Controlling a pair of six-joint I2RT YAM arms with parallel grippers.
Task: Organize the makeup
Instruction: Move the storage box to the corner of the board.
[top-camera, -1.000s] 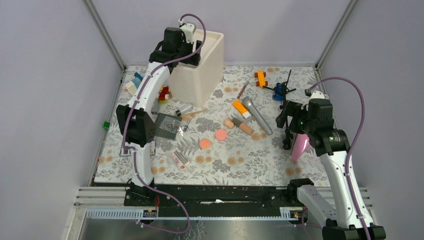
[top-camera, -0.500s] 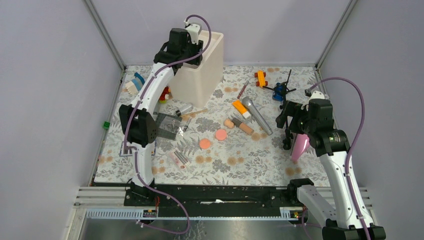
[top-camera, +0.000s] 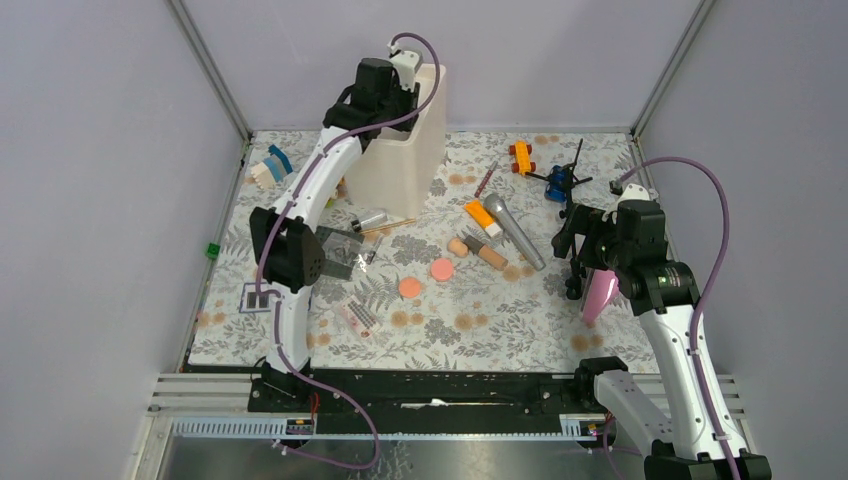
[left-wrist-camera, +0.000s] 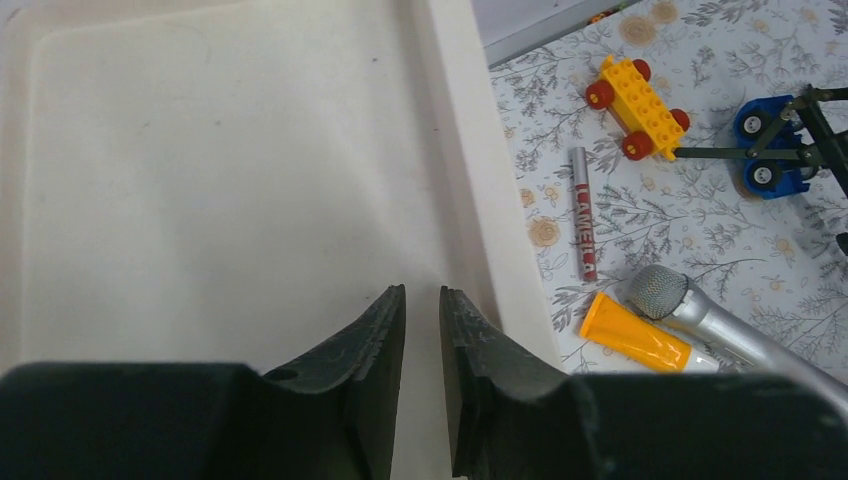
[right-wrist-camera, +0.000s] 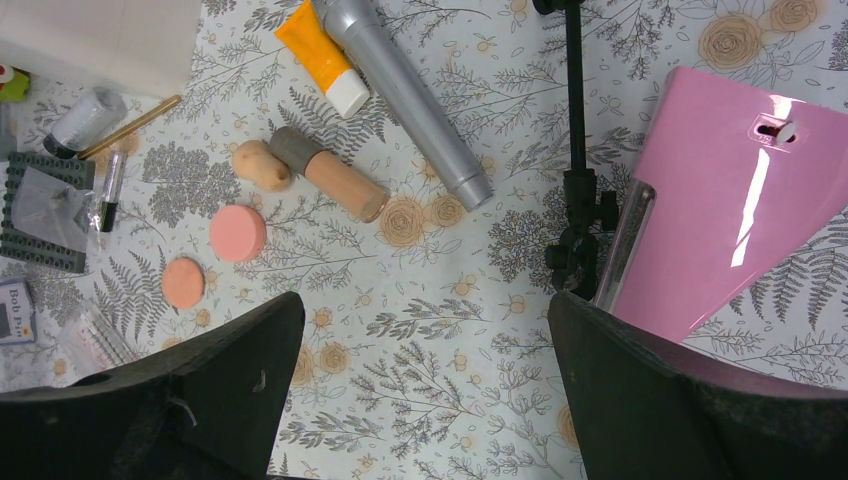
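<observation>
The makeup lies mid-mat with a silver-grey microphone: an orange tube (top-camera: 482, 217) (right-wrist-camera: 322, 55), a dark-capped beige tube (top-camera: 485, 252) (right-wrist-camera: 335, 175), two salmon discs (top-camera: 442, 269) (top-camera: 410, 288), a black-capped clear bottle (top-camera: 368, 220) and a thin brush (top-camera: 388, 226). A slim silver-and-red stick (left-wrist-camera: 582, 212) lies beside the white bin (top-camera: 415, 150). My left gripper (left-wrist-camera: 422, 290) (top-camera: 385, 95) hangs over the bin's inside, jaws almost together with a narrow gap and nothing in it. Well above bare mat, my right gripper (right-wrist-camera: 425, 310) (top-camera: 580, 255) stands wide open and holds nothing.
A pink pouch (top-camera: 600, 290) (right-wrist-camera: 730, 200) lies just right of the right gripper. A yellow toy car (top-camera: 521, 157) and a blue wheeled toy (top-camera: 560, 182) sit at the back right. Bricks (top-camera: 268, 168) lie back left, a grey baseplate under plastic (top-camera: 335, 252) centre left.
My left arm has swung to the right above the bin and its jaws have drawn in from wide to nearly together. The right arm has not moved.
</observation>
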